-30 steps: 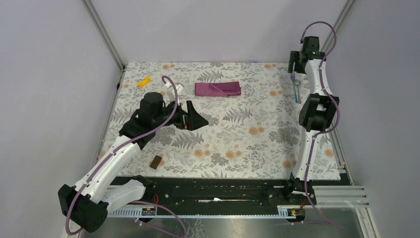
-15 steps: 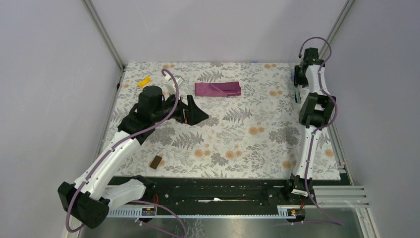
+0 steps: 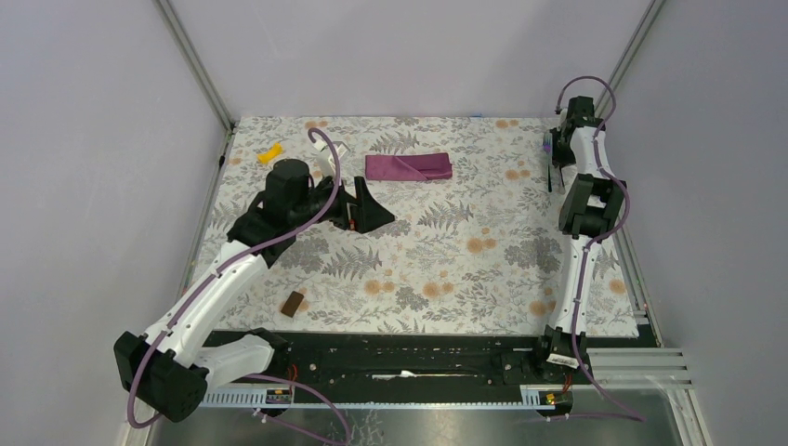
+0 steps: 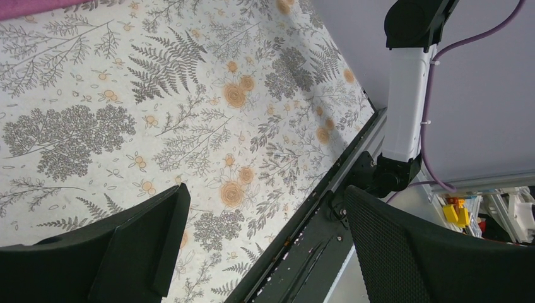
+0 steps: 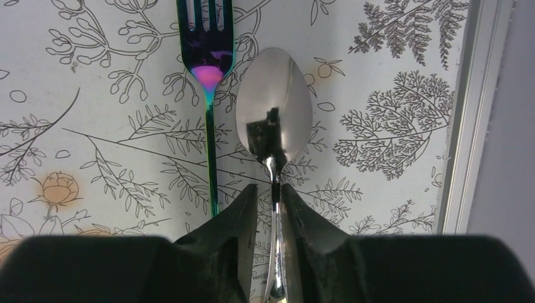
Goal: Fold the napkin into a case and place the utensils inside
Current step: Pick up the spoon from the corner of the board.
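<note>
between the right jaws lies the spoon (image 5: 275, 107) handle; fork (image 5: 210, 69) just beside.

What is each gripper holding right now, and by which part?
Right gripper is closing around the spoon's handle just below the bowl; left gripper is open, holding nothing.

On my right wrist feed the fork (image 5: 210, 76) loses its tine tips at the top edge, and the spoon (image 5: 274, 107) handle sinks between the fingers of the right gripper (image 5: 268, 190); contact I cannot judge. From overhead the fork can be seen, the spoon hardly. The left wrist shows only a sliver of the case (image 4: 25, 5).
</note>
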Motion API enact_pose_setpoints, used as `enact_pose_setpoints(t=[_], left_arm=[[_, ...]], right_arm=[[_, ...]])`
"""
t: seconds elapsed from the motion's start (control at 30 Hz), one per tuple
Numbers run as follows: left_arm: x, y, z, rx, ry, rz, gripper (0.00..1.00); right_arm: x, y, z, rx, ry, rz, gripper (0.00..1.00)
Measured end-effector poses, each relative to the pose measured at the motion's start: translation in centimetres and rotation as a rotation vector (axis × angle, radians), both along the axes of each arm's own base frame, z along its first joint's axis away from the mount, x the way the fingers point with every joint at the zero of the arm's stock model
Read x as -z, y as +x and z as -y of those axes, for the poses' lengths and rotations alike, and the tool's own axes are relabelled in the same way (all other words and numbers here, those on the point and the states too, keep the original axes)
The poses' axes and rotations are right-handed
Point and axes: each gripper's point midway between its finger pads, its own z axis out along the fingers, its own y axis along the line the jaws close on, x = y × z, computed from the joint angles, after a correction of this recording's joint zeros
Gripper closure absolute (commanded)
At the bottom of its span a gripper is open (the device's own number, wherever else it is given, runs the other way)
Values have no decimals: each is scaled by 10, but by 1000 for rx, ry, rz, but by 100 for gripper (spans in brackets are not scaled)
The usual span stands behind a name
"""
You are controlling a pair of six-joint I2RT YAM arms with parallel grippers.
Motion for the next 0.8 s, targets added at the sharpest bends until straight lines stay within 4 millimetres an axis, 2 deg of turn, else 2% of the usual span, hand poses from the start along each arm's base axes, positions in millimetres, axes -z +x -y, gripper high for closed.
enact_pose_setpoints(t=[0.1, 0.13, 0.17, 0.37, 0.6, 0.7, 0.77, 0.8], left_arm=[[3, 0, 1, 1, -4, -14, 1], [4, 0, 1, 2, -4, -20, 1], [4, 0, 2, 3, -7, -23, 1], [9, 1, 5, 3, -15, -61, 1], [17, 2, 5, -27, -20, -117, 1], [20, 4, 4, -46, -30, -135, 2], [22, 7, 4, -62, -49, -139, 2], [23, 8, 4, -72, -68, -140, 2]], right_arm=[[1, 2, -2, -19, 10, 3, 89], [1, 2, -2, -22, 8, 2, 98], [1, 2, -2, -28, 10, 3, 100], [1, 3, -4, -49, 17, 4, 100], [-5, 0, 5, -20, -29, 1, 100], [-26, -7, 4, 10, -25, 17, 100], [-54, -14, -4, 29, 13, 55, 100], [-72, -19, -14, 31, 59, 94, 100]])
